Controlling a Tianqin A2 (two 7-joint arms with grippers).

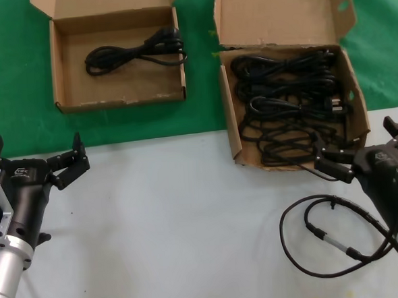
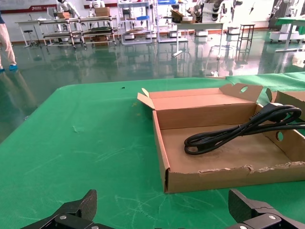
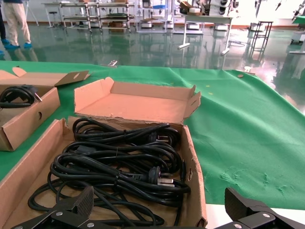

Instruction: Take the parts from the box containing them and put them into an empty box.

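The right gripper [image 1: 365, 154] is hovering at the lower right of the frame with wide, empty fingers, just before the front wall of the full box [image 1: 233, 137], where the power cords [image 1: 287, 106] are lying. It seems to be starting the next pick: it must go down onto one bundle. One cord [image 1: 135, 51] is lying in the shallow box [image 1: 57, 70], upper left. The left gripper [image 1: 34, 156] is waiting, open, lower left.
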